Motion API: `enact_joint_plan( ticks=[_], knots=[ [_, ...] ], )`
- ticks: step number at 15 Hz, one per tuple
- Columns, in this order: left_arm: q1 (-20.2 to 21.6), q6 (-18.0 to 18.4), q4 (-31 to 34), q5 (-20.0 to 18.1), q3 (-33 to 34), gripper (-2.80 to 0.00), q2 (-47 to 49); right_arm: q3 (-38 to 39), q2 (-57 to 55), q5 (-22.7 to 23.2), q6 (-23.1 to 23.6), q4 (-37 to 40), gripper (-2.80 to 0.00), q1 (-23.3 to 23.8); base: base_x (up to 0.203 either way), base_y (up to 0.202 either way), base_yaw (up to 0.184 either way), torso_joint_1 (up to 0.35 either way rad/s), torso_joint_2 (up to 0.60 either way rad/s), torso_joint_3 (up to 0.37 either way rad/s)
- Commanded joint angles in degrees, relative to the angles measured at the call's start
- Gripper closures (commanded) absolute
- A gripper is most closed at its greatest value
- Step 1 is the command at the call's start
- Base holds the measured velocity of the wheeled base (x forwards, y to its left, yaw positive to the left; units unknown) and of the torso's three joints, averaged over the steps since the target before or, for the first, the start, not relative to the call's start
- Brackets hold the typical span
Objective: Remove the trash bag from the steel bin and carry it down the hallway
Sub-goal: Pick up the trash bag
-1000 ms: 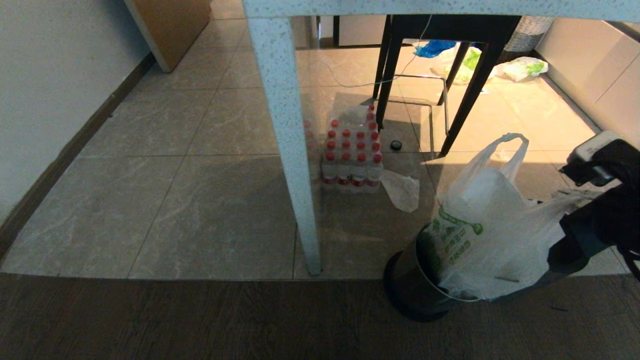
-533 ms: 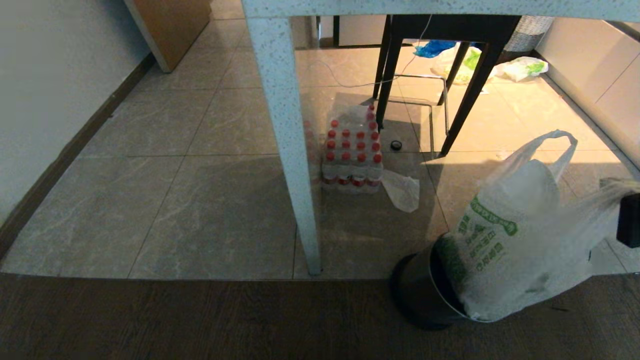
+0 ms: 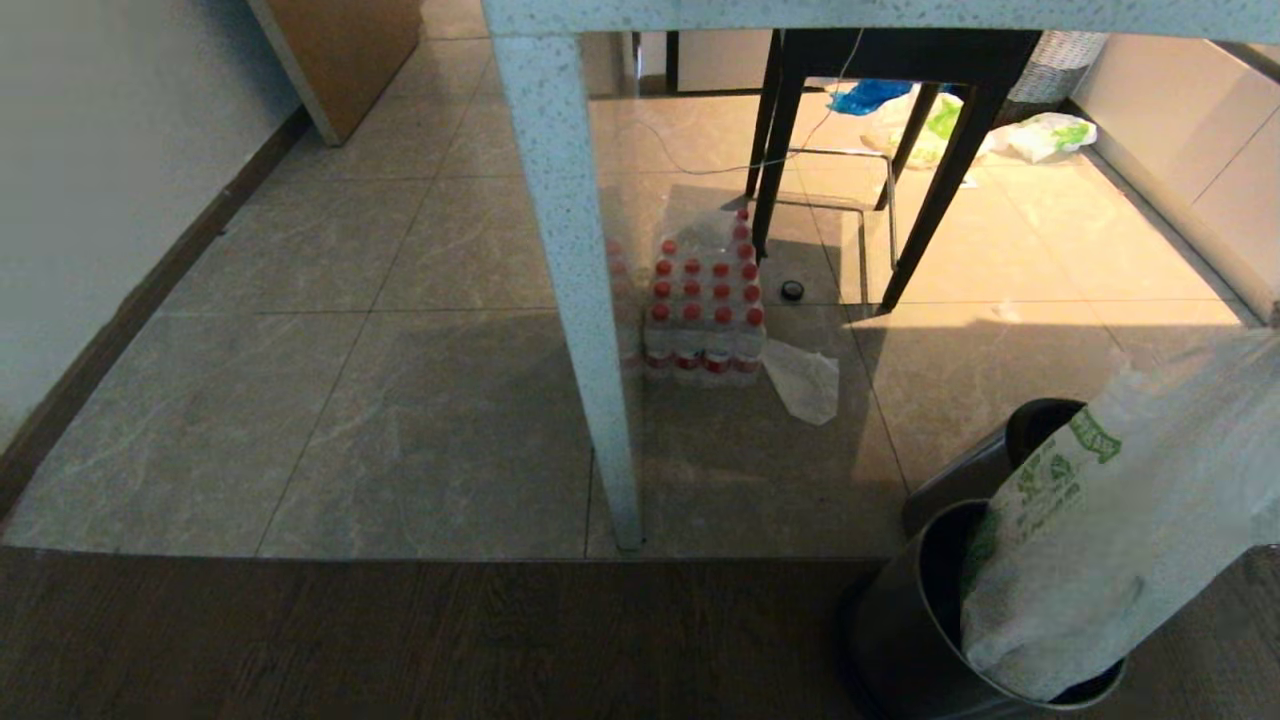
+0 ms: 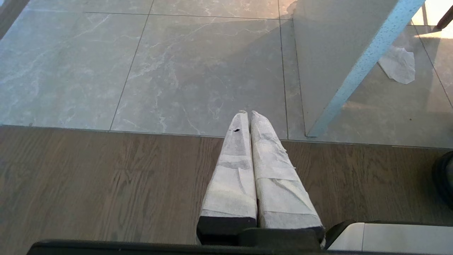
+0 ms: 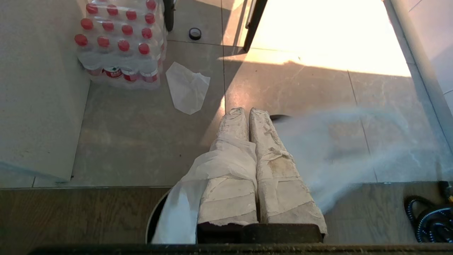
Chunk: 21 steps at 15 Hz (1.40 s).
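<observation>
Vs a second ago: trash bag (image 3: 1120,530) has swung right and now runs off the right edge of the head view. Its upright loop handle and the dark right arm that showed at the right edge are both out of that view. Steel bin (image 3: 905,625) has shifted right and toward the camera; it was standing near the wood/tile seam, now it sits at the bottom right corner, tipped, rim facing up and right. A second dark cylinder (image 3: 985,460) shows just behind it, touching or nearly so; can't tell what it is. Bag bottom still inside the bin mouth, rest stretched up and right.

Right gripper (image 5: 247,111): jaws clenched, padded fingers pressed together, thin white film of the bag draped over one finger and trailing off blurred to the side. Looks like a pinch on the bag; the exact grip point is hidden. Bin rim shows directly below the jaws in the right wrist view.

Left gripper (image 4: 246,113): jaws clenched on nothing, hanging over the wood floor (image 4: 106,184), parked.

Materials:
- bag: thin translucent white plastic, green print, crinkled
- bin: dark brushed steel, round, dark inside
- fingers: wrapped in wrinkled white tape
- hallway (image 3: 300,400) floor: glossy beige-grey marbled tiles, dark baseboard
- desk leg (image 3: 575,280): speckled pale stone look, square section
- water bottle pack (image 3: 705,305): shrink-wrapped, red caps, beside the leg
- flat clear plastic scrap (image 3: 805,382) just beside the pack
</observation>
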<state>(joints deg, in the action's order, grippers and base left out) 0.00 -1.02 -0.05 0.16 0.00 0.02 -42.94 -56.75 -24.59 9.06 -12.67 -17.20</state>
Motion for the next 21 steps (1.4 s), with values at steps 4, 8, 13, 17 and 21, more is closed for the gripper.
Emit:
enact_joint_plan(
  ticks=[4,8,13,17,21],
  knots=[
    [0.0,-0.03,-0.04,0.02,0.0,0.0,-0.11,2.81,-1.58,-0.42,-0.53,-1.65,0.0,0.05,0.0,0.0,0.0,0.0,0.0,0.0],
    [0.0,-0.03,-0.03,0.02,0.0,0.0,-0.03,-1.07,-7.69,-0.15,-4.41,-3.82,0.0,-0.02,0.0,0.0,0.0,0.0,0.0,0.0],
    [0.0,-0.03,-0.02,0.02,0.04,0.0,-0.11,-4.9,-10.97,-0.31,-4.32,-4.37,0.0,-0.2,0.0,0.0,0.0,0.0,0.0,0.0],
    [0.0,-0.03,0.02,0.02,0.0,0.0,-0.11,-3.25,-11.19,-0.37,-4.34,-5.14,0.0,-0.04,0.0,0.0,0.0,0.0,0.0,0.0],
    [0.0,-0.03,-0.04,0.02,0.0,0.0,-0.05,2.08,-10.58,-0.55,-4.33,-5.62,0.0,-0.03,0.0,0.0,0.0,0.0,0.0,0.0]
  ],
)
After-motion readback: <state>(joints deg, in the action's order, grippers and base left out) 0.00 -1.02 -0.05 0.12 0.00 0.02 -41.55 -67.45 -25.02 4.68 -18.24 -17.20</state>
